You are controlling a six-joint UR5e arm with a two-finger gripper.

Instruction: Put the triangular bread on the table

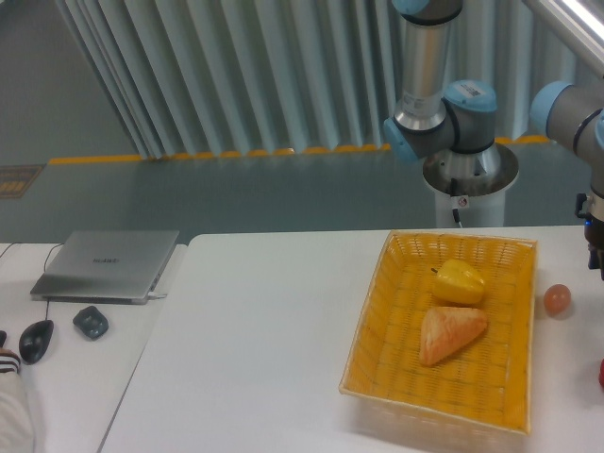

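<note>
We see only a dark sliver of the gripper (pixel 595 247) at the far right edge, so we cannot tell how its jaws stand. The triangular bread (pixel 450 333) lies in the yellow basket (pixel 377 321) on the table (pixel 255 349), touching the yellow pepper (pixel 459 281). The laptop's (pixel 106 264) lid lettering is unreadable.
</note>
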